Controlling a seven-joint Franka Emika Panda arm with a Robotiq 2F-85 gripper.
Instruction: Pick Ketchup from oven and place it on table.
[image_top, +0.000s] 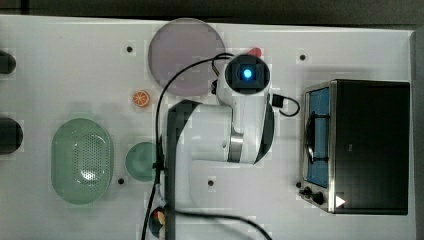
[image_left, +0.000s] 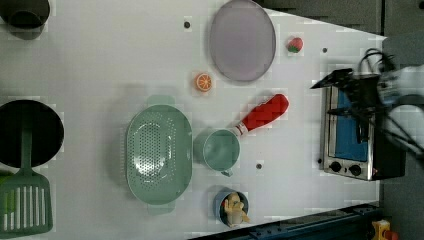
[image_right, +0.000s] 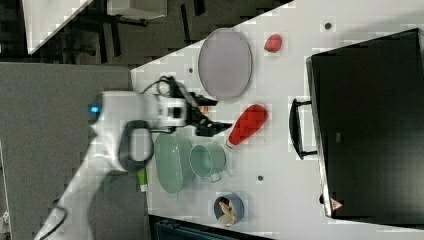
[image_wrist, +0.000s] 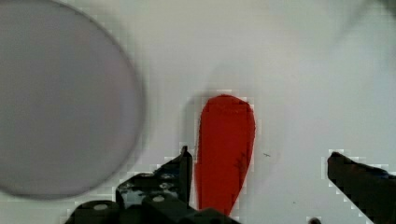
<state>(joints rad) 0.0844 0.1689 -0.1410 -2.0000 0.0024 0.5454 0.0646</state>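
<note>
The Ketchup (image_left: 265, 114), a red squeeze bottle with a white cap, lies on its side on the white table (image_top: 60, 65), between the green cup and the oven (image_left: 350, 130). It is also in the right view as the Ketchup (image_right: 247, 125) and in the wrist view as the Ketchup (image_wrist: 226, 149). My gripper (image_wrist: 259, 158) hangs above it, open, with its black fingers spread wide and nothing held. One finger stands close beside the bottle, the other well apart. In the right view the gripper (image_right: 212, 115) sits just off the bottle's cap end. The oven (image_top: 360, 145) stands at the top view's right.
A round grey-lilac plate (image_top: 186, 56) lies beside the bottle, with a strawberry (image_left: 294, 44) past it. An orange slice (image_left: 203, 81), a green colander (image_left: 158, 154), a green cup (image_left: 221, 149) and a blue bowl (image_left: 232, 207) fill the middle. A black pan (image_left: 27, 132) sits at the left view's left.
</note>
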